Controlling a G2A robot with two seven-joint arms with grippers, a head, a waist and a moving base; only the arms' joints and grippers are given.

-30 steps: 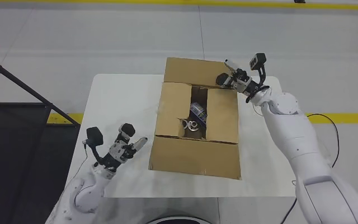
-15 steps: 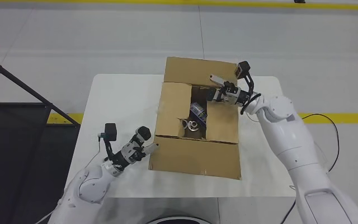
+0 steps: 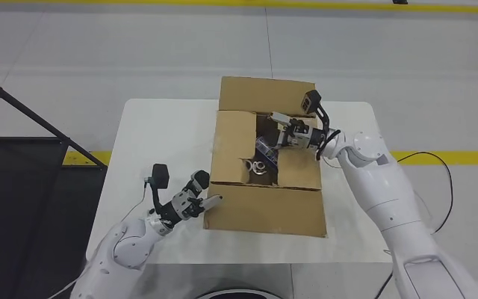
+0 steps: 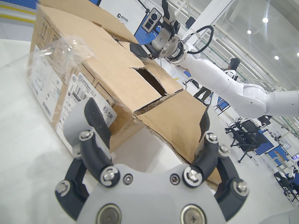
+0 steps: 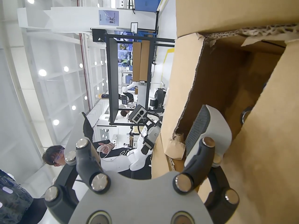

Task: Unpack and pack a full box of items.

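The box (image 3: pixel 261 209) sat mid-frame on the tabletop (image 3: pixel 164 127), its 2 side flaps (image 3: pixel 233 146) half-shut over the items (image 3: pixel 261 153). My right gripper (image 3: pixel 278 128) hung wide open and empty above them. My left gripper (image 3: pixel 208 193), also open and empty, was beside the lower-left corner. The cardboard looked stiff but torn-edged, so I judged a flap's free edge the best hold. Those flaps narrowed the way in.

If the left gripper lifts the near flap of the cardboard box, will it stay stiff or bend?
The near flap lies flat like a board, so it would likely swing on its fold, not droop. Its ragged torn edge may crumple if pinched. It looks thin, so probably light.
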